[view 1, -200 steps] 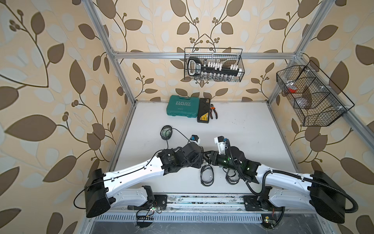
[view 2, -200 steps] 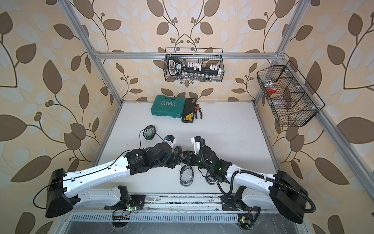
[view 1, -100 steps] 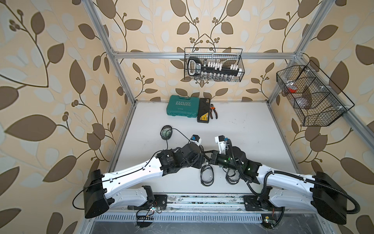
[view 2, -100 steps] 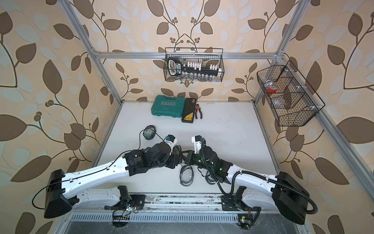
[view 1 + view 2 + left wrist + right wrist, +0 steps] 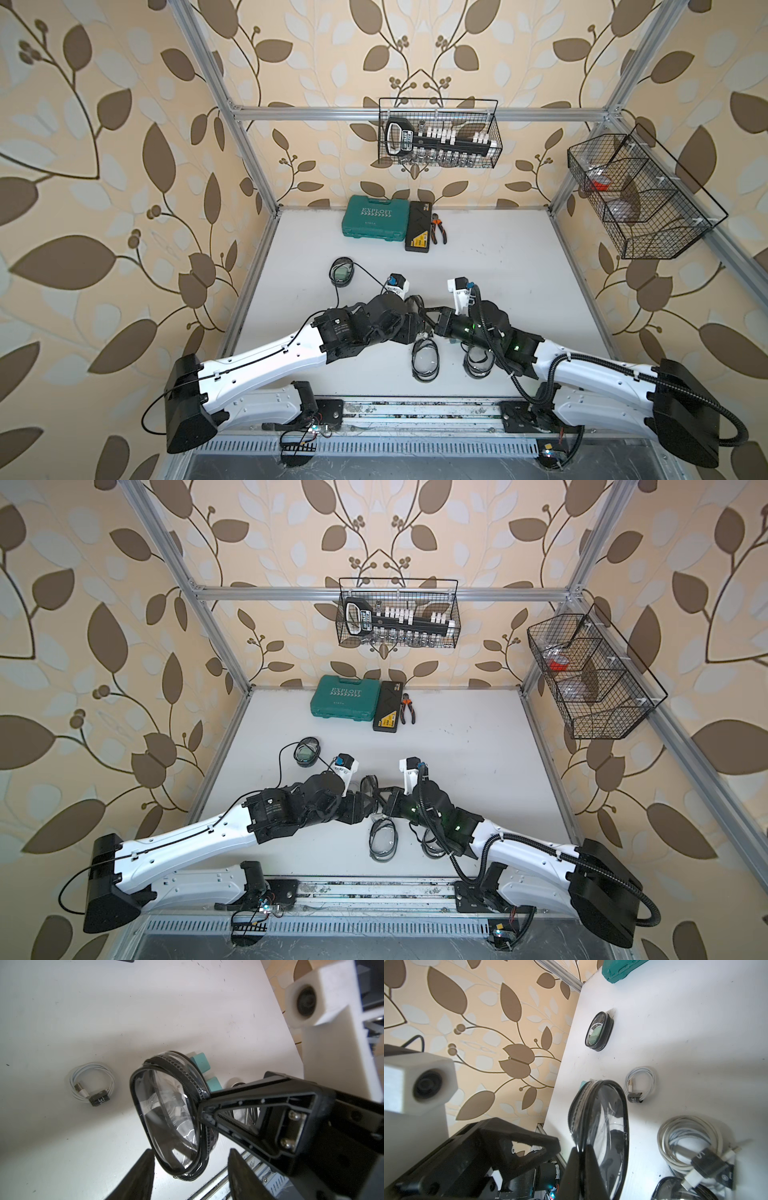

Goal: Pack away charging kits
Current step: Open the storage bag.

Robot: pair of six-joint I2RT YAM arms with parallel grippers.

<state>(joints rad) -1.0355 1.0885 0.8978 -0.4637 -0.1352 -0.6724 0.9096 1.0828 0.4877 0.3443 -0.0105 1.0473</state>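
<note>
Two grippers meet over the near middle of the white table (image 5: 62, 1012): the right gripper (image 5: 204, 1109) is pinched tight on the black zipper rim of a clear oval pouch (image 5: 166, 1109), holding it on edge, while the left gripper (image 5: 191, 1153) stands spread, a finger on either side of the pouch's other end. Just behind the pouch sit two teal plug adapters (image 5: 200, 1061). A coiled white cable (image 5: 92, 1082) lies nearby, and a second pouch (image 5: 341, 270) lies well apart toward the left wall.
</note>
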